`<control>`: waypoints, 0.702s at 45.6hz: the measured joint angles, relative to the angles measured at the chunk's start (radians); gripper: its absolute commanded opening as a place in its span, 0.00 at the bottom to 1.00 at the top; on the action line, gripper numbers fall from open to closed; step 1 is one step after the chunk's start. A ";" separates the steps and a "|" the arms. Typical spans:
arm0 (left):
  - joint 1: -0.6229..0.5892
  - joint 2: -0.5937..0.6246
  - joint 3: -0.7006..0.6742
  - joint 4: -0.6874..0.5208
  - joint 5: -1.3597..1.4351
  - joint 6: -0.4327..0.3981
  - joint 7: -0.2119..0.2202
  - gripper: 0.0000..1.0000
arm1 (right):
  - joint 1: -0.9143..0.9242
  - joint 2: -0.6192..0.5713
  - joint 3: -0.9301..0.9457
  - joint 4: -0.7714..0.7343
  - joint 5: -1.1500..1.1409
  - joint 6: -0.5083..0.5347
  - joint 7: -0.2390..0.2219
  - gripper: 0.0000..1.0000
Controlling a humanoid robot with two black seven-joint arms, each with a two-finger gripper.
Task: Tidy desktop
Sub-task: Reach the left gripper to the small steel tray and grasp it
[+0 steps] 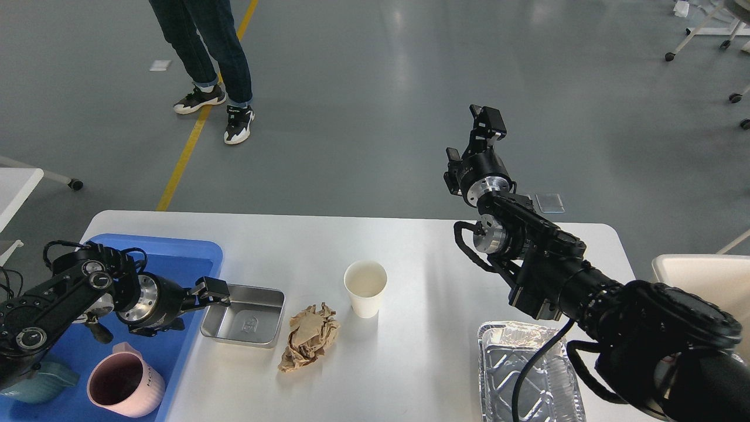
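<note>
Fingers of the left gripper (215, 291) reach the left rim of the steel pan (245, 315), apparently straddling or touching it; whether they are parted or pinching cannot be told from this angle. The step in hand looks like grasping the pan for the blue tray (176, 258) at 9 o'clock, where a pink mug (124, 381) already stands. Next, a firm pinch on the thin rim, then a lift clear of the tray's wall. The white worktop (422, 258) fills the lower centre, carrying the pan, a crumpled brown paper (309, 337), a paper cup (365, 288) and a foil tray (527, 375) at 5 o'clock. The right gripper (486, 120) hangs raised at 1 o'clock, holding nothing; its opening cannot be judged.
</note>
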 measured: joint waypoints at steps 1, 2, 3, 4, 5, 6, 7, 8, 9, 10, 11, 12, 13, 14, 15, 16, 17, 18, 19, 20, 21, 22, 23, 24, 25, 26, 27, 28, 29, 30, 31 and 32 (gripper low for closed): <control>0.000 -0.004 0.000 0.002 0.002 0.002 0.000 0.95 | 0.000 0.000 0.000 0.000 0.000 0.000 0.000 1.00; 0.000 -0.008 0.000 0.004 0.004 0.004 0.000 0.94 | -0.001 0.000 0.000 0.000 0.000 0.000 0.000 1.00; 0.000 -0.011 0.000 0.006 0.006 0.006 0.000 0.94 | -0.001 0.000 0.000 0.000 0.000 0.000 0.000 1.00; 0.000 -0.015 0.000 0.010 0.008 0.009 0.000 0.93 | -0.001 0.000 0.000 0.000 0.000 0.000 0.000 1.00; 0.000 -0.017 0.000 0.012 0.011 0.011 0.000 0.92 | -0.001 0.000 0.000 0.000 0.000 0.000 0.000 1.00; 0.000 -0.019 0.000 0.014 0.012 0.014 0.000 0.92 | -0.002 0.000 0.000 0.000 0.000 0.001 0.000 1.00; 0.000 -0.021 0.000 0.016 0.015 0.016 0.000 0.91 | -0.002 0.000 0.000 0.000 0.000 0.001 0.000 1.00; 0.000 -0.023 0.000 0.017 0.016 0.017 0.000 0.90 | -0.003 0.000 0.000 0.000 0.000 0.001 0.000 1.00; -0.001 -0.026 0.000 0.018 0.018 0.018 0.000 0.89 | -0.003 0.000 0.000 0.000 0.000 0.001 0.000 1.00; -0.001 -0.029 0.000 0.019 0.019 0.019 0.000 0.87 | -0.003 0.000 0.000 0.000 0.000 0.001 0.000 1.00; -0.001 -0.032 0.000 0.019 0.019 0.019 0.000 0.84 | -0.003 0.000 0.000 0.000 0.000 0.001 0.000 1.00; -0.001 -0.034 0.000 0.019 0.020 0.020 0.001 0.80 | -0.003 0.000 0.000 0.000 0.000 0.001 0.000 1.00; -0.001 -0.036 0.000 0.020 0.021 0.020 0.002 0.74 | -0.003 0.000 0.000 0.000 0.000 0.001 0.000 1.00; -0.001 -0.038 0.000 0.021 0.021 0.020 0.003 0.69 | -0.003 -0.001 0.000 0.000 0.000 0.001 0.000 1.00; -0.001 -0.040 0.000 0.021 0.022 0.020 0.006 0.64 | -0.003 -0.001 0.000 0.000 0.000 0.001 0.000 1.00; -0.001 -0.041 0.000 0.021 0.022 0.021 0.008 0.61 | -0.003 -0.001 0.000 0.000 0.000 0.001 0.000 1.00; -0.001 -0.043 0.000 0.021 0.023 0.021 0.013 0.59 | -0.003 -0.002 0.000 0.000 0.000 0.001 0.000 1.00; -0.001 -0.045 0.000 0.021 0.023 0.021 0.018 0.58 | -0.003 -0.002 0.000 0.000 0.000 0.001 0.000 1.00; -0.001 -0.047 0.000 0.021 0.023 0.021 0.027 0.56 | -0.003 -0.002 0.000 0.000 0.000 0.001 0.000 1.00; -0.001 -0.049 0.000 0.021 0.023 0.021 0.035 0.54 | -0.003 -0.002 0.000 0.000 0.000 0.001 0.000 1.00; -0.002 -0.051 0.000 0.021 0.023 0.020 0.045 0.52 | -0.003 -0.002 0.000 -0.001 0.000 0.001 0.000 1.00; -0.003 -0.053 0.000 0.021 0.023 0.018 0.055 0.50 | -0.003 -0.002 0.000 -0.001 0.000 0.001 0.000 1.00; -0.004 -0.054 0.000 0.021 0.023 0.016 0.067 0.49 | -0.003 -0.002 0.000 -0.001 0.000 0.001 0.000 1.00; -0.005 -0.056 0.000 0.021 0.023 0.013 0.076 0.48 | -0.003 -0.003 0.000 -0.001 0.000 0.001 0.000 1.00; -0.006 -0.057 0.001 0.021 0.023 0.010 0.083 0.47 | -0.003 -0.003 0.000 -0.001 0.000 0.001 0.000 1.00; -0.006 -0.058 0.001 0.021 0.023 0.007 0.090 0.45 | -0.003 -0.003 0.000 -0.001 0.000 0.001 0.000 1.00; -0.006 -0.059 0.002 0.021 0.022 0.004 0.094 0.42 | -0.003 -0.004 0.000 -0.002 0.000 0.001 0.000 1.00; -0.007 -0.059 0.002 0.021 0.022 0.001 0.098 0.36 | -0.003 -0.004 0.000 -0.002 0.000 0.001 0.000 1.00; -0.007 -0.059 0.002 0.020 0.022 -0.002 0.101 0.32 | -0.003 -0.005 0.000 -0.002 0.000 0.001 0.000 1.00; -0.008 -0.060 0.003 0.020 0.022 -0.005 0.102 0.32 | -0.003 -0.005 0.000 -0.002 0.000 0.001 0.000 1.00; -0.008 -0.060 0.004 0.019 0.022 -0.008 0.103 0.32 | -0.004 -0.005 0.000 -0.002 0.000 0.001 0.000 1.00; -0.008 -0.065 0.006 0.019 0.022 -0.009 0.103 0.32 | -0.005 -0.006 0.000 -0.002 0.000 0.001 0.000 1.00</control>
